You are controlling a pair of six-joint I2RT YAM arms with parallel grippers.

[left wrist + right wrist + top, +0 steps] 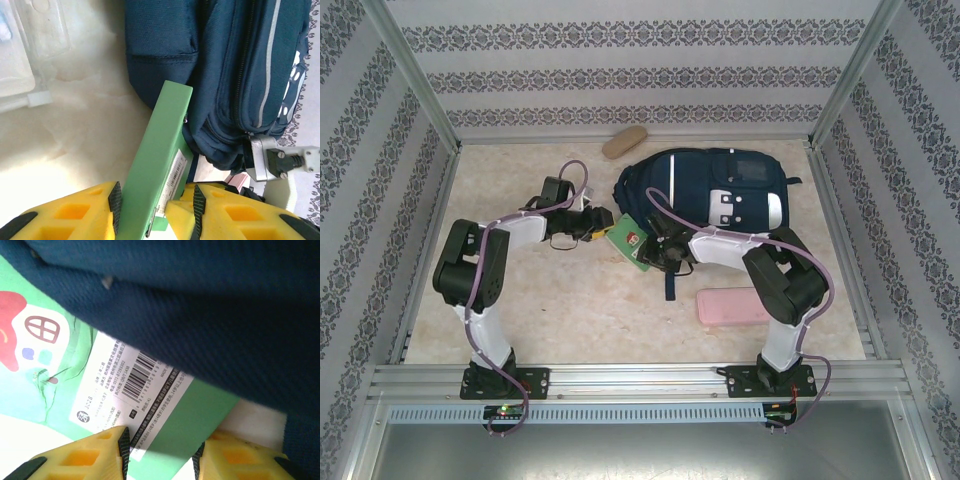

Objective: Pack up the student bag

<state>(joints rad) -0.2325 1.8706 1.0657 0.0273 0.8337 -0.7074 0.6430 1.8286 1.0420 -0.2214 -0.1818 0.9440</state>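
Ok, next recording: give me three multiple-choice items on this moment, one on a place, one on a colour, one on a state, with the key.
1. Where is the pink case?
A) on the table, nearer the arm bases than the student bag
B) inside the bag
C) on top of the bag

2. What colour is the book at the left hand?
A) red
B) green
C) black

3. What is the left hand's state?
A) open and empty
B) shut on a strap
C) closing on the book

Key:
1 A: the top view shows it flat on the table, apart from the bag.
2 B: the left wrist view shows a green cover.
3 C: both fingers are closing on the book, which stands edge-on between them.
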